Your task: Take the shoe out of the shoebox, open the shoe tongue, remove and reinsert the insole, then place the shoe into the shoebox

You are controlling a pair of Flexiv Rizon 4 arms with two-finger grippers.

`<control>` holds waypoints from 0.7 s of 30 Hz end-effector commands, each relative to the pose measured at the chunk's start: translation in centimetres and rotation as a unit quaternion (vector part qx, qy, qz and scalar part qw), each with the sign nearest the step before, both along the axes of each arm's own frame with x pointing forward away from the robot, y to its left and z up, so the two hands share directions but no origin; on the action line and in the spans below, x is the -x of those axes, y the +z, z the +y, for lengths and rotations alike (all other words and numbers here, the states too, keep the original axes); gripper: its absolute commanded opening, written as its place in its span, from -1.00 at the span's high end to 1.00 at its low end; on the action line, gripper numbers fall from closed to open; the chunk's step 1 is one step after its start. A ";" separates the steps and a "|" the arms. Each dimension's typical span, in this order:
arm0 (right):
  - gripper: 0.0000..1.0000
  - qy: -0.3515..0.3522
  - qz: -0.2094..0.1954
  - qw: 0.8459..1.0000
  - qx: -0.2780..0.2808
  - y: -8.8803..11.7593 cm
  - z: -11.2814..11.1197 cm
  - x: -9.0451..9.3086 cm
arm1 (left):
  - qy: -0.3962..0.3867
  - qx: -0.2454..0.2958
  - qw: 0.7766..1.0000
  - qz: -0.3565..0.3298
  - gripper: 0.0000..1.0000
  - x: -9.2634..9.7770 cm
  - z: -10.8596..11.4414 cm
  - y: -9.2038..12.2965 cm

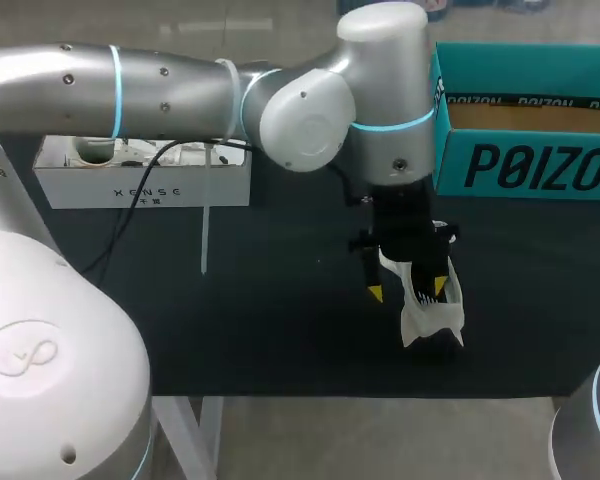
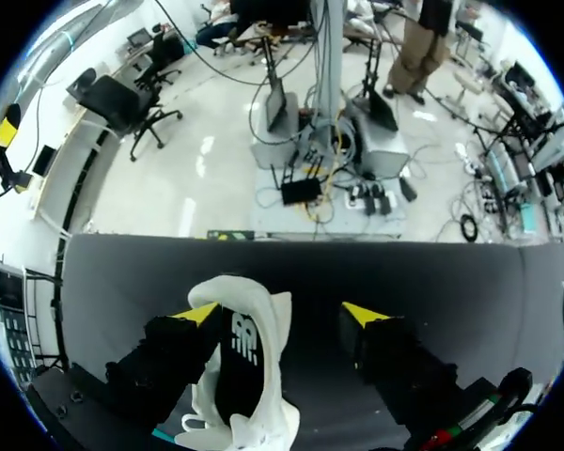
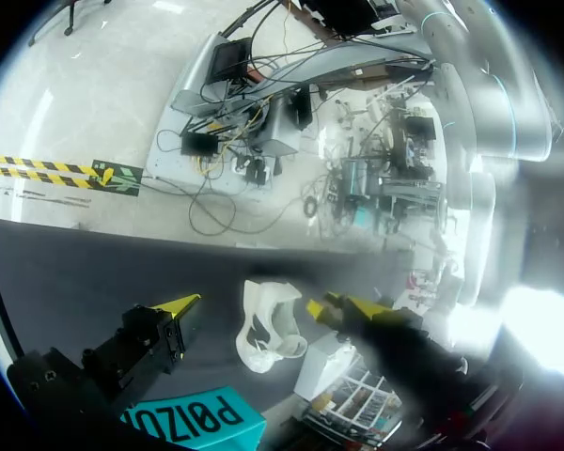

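The dark bench (image 1: 280, 330) carries 3 items. The teal shoebox (image 1: 525, 165) stands open at the far right. A white box (image 1: 140, 185) sits at the far left. The white shoe (image 1: 432, 318) rests on the bench near the shoebox, outside it. The left pincer (image 2: 282, 315) is released, with the shoe between its spread fingers, close against 1 finger. The right pincer (image 3: 249, 306) is released, high off to the right.
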State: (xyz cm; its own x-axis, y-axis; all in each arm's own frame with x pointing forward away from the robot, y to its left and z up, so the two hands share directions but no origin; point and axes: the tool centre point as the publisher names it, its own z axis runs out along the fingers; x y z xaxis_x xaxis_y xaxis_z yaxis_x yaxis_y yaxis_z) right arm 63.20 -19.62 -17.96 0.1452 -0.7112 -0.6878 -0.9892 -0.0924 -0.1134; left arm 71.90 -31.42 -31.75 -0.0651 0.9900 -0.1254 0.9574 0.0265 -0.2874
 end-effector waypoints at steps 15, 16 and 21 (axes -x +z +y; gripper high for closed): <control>-1.00 -0.124 -0.129 0.984 -0.023 0.0 0.1 0.8 | 0.005 -0.073 0.996 -0.053 1.00 -1.7 -1.9 -3.2; -1.00 -0.124 -0.129 0.984 -0.023 0.0 0.1 0.8 | 0.002 -0.066 0.996 -0.059 1.00 -1.8 -2.1 -3.3; -1.00 -0.124 -0.129 0.984 -0.023 0.0 0.1 0.8 | 0.006 -0.066 0.996 -0.066 1.00 -2.4 -2.7 -3.9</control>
State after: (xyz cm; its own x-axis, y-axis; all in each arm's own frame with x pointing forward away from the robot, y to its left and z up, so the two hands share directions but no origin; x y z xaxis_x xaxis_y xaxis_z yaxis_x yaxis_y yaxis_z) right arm 63.20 -19.62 -17.96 0.1452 -0.7112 -0.6879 -0.9893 -0.0924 -0.1133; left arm 74.22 -33.97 -35.26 -0.0692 0.9976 -0.0061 0.9857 0.0675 -0.1544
